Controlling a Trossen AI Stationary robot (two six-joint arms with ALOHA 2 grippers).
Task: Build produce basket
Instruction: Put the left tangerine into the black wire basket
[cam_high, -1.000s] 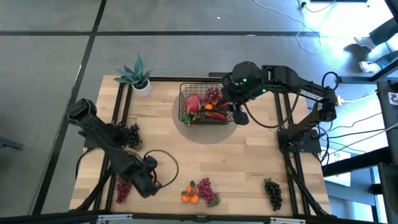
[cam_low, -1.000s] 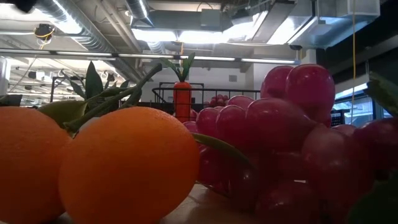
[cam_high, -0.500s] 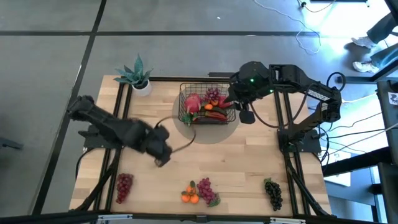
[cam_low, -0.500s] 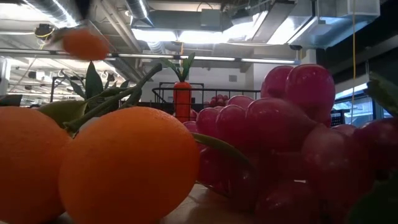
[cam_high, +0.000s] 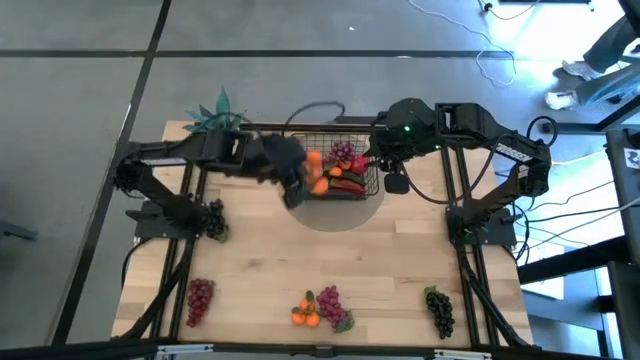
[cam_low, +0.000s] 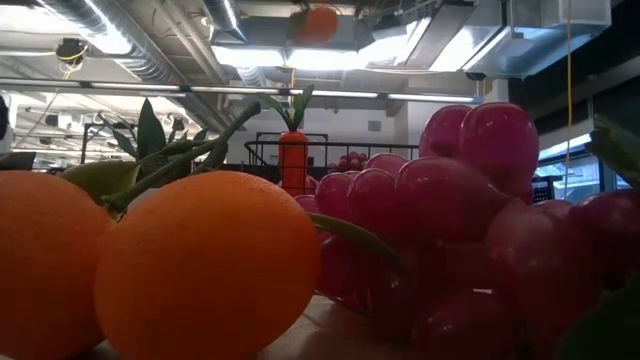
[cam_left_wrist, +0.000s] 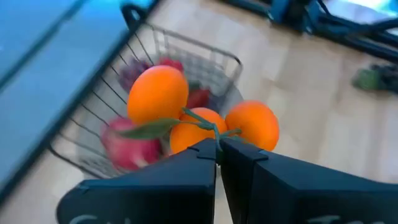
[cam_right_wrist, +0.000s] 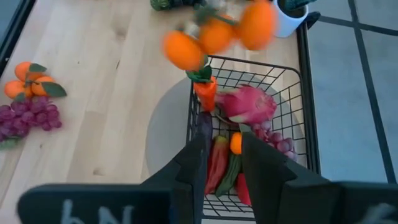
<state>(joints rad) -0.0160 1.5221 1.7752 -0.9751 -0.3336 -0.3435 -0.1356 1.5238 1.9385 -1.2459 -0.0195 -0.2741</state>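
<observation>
The black wire basket (cam_high: 340, 140) stands at the table's far middle, holding a pink-red dragon fruit, a carrot (cam_right_wrist: 206, 92), red peppers (cam_right_wrist: 217, 163) and purple grapes (cam_high: 343, 152). My left gripper (cam_high: 303, 180) is shut on a cluster of three oranges (cam_left_wrist: 186, 115) above the basket's left side. The cluster also shows in the right wrist view (cam_right_wrist: 214, 31), and one orange at the top of the low view (cam_low: 318, 22). My right gripper (cam_high: 393, 184) is open and empty over the basket's right edge. My left gripper pinches the cluster's green stem (cam_left_wrist: 213, 130) between its two fingertips, where the oranges join. The fingers slant down from the table's left side. The three oranges and a leaf (cam_left_wrist: 149, 129) hang beyond the fingertips, lifted clear above the basket.
On the table lie a dark grape bunch (cam_high: 212, 218) at the left, red grapes (cam_high: 200, 298) near left, another orange cluster (cam_high: 304, 315) with purple grapes (cam_high: 331, 305) at the near middle, and black grapes (cam_high: 438, 310) near right. A potted plant (cam_high: 222, 108) stands far left.
My left gripper has swept from the table's near left toward the far edge and to the right, up to the basket, carrying the orange cluster lifted clear. My right gripper has drawn a little to the right, off the basket's middle.
</observation>
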